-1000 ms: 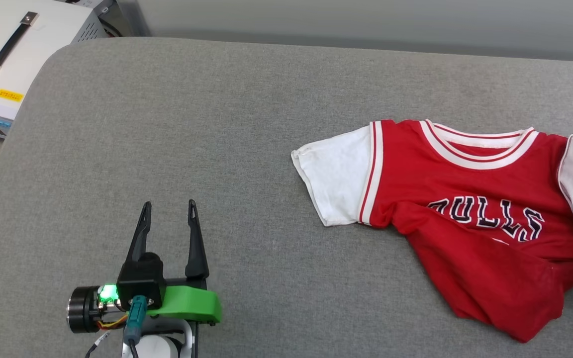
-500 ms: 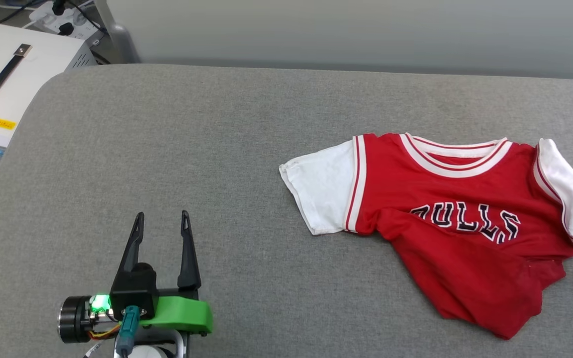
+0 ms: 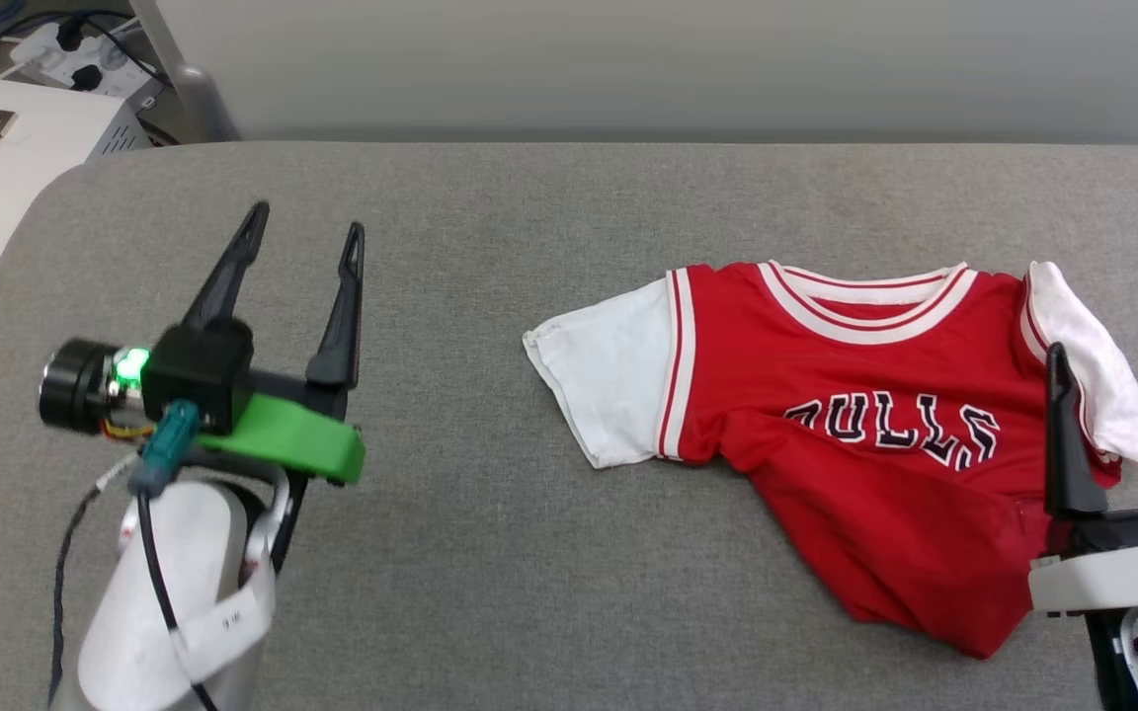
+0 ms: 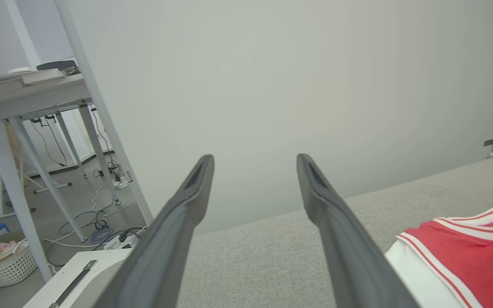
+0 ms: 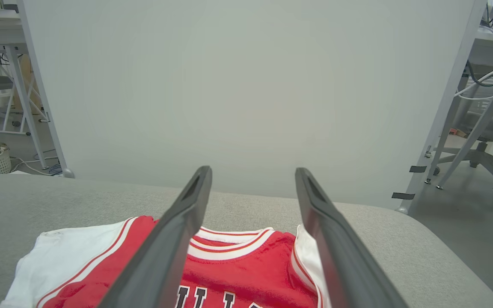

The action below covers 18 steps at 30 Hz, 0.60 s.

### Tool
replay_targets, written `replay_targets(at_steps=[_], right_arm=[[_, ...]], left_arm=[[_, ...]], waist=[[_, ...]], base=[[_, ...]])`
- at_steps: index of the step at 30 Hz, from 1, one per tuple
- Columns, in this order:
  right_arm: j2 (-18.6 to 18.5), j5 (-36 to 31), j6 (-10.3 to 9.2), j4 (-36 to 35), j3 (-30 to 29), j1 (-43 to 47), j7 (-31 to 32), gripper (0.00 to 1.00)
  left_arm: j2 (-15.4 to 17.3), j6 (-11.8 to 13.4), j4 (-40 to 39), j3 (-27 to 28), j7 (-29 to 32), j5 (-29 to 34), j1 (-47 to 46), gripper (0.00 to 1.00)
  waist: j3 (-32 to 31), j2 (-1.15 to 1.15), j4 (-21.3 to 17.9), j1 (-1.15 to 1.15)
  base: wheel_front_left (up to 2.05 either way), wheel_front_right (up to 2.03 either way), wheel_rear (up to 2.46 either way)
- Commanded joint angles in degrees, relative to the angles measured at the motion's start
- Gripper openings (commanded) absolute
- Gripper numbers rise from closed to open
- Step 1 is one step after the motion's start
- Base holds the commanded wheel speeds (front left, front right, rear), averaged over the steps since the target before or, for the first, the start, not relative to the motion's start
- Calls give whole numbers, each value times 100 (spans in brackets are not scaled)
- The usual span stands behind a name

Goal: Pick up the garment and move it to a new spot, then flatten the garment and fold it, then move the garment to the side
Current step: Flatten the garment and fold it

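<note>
The garment (image 3: pixel 855 434) lay face up on the right half of the grey padded surface (image 3: pixel 490 553), just in front of the right gripper (image 3: pixel 1102 345) and well apart from the left gripper (image 3: pixel 307 218). Both grippers were empty, each with its two dark fingers spread wide. The right one seemed to hover above the cloth beside the far-right sleeve (image 3: pixel 1093 385), without touching the fabric. The collar (image 3: pixel 865 296) pointed away from the robot and the hem (image 3: pixel 925 602) toward it. As it lay, the shirt's longest run was sleeve to sleeve, side to side across the surface. The sleeve on the robot's left (image 3: pixel 609 385) was spread flat, while the other was turned in on itself. The lower body was rumpled, with a diagonal fold dragging the hem toward the near right. The step in hand looked like flattening. It would go best with one gripper at each shoulder, close to the collar, each pinching both layers. The left gripper would need to cross to the flat sleeve's shoulder before either closed. Lifting both sides together and level should let the diagonal fold drop out, leaving less to smooth once the shirt was set down.
</note>
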Motion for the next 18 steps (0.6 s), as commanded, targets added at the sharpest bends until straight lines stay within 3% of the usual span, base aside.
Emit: replay_targets(at_steps=[1, 2, 6, 7, 9, 13, 18], right_arm=[[19, -97, -4, -98, 94, 98, 4, 100], [37, -131, -4, -187, 271, 129, 9, 100], [22, -135, -4, -228, 486, 81, 3, 100], [14, -133, -4, -222, 619, -4, -4, 100], [18, -163, -4, -223, 687, -61, -9, 100], [21, -180, -4, -184, 804, -225, -16, 100], [-13, -195, -4, -99, 930, -485, -25, 100]], left_arm=[[119, -149, 119, -56, 192, -89, -350, 100], [238, -362, 386, -260, 845, -482, -1003, 100], [438, -436, 672, -718, 1949, -1083, -1737, 100], [660, -443, 924, -1394, 2909, -1807, -2282, 100], [779, -444, 1102, -1841, 3575, -2300, -2581, 100], [944, -445, 1435, -2584, 4555, -2959, -3152, 100], [963, -445, 1946, -3350, 5183, -3407, -3738, 100]], waist=[[74, 0, -60, 0], [185, 0, -150, 0], [366, 0, -285, 0], [533, 0, -389, 0], [650, 0, -443, 0], [908, 0, -558, 0], [1206, 0, -710, 0]], base=[[0, 0, 0], [0, 0, 0], [0, 0, 0], [0, 0, 0], [0, 0, 0], [0, 0, 0], [0, 0, 0]])
